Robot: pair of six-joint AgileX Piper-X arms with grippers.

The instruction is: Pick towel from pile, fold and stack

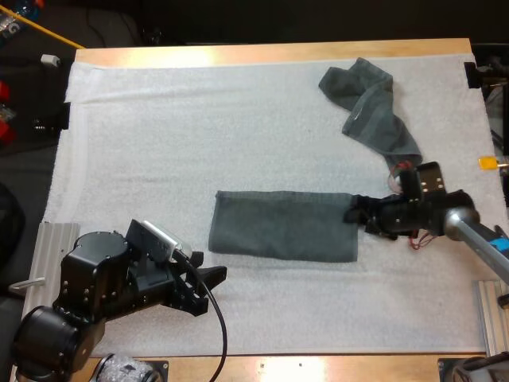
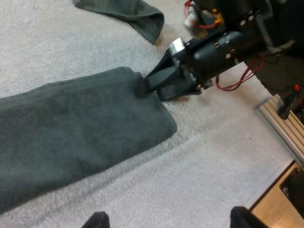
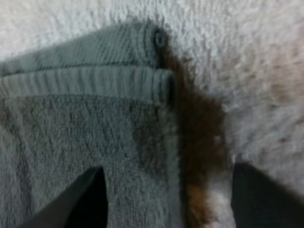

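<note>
A: From above, which step is the robot on?

B: Folding, most likely. The folded towel (image 1: 282,225) lies flat mid-mat (image 1: 159,135), its long axis running left to right across the table. The right gripper (image 1: 355,212) sits at its right end, by the far corner. The left gripper (image 1: 208,280) hovers near the near-left corner, apart from the cloth. The crumpled towel (image 1: 370,107) lies at the far right.

A: And the left wrist view?

B: The left gripper's fingers (image 2: 97,221) stand apart, holding nothing. Ahead, the folded towel's (image 2: 80,128) short end points towards the right gripper (image 2: 151,85), whose tips meet that corner.

A: The right wrist view?

B: Its fingers (image 3: 88,194) are spread, one over the folded towel (image 3: 80,123), the other over bare mat. They straddle the hemmed end edge, and nothing is pinched.

A: So what does the next move need?

B: Probably the right gripper closing on that end, then carrying it along the long axis to halve the towel.
</note>
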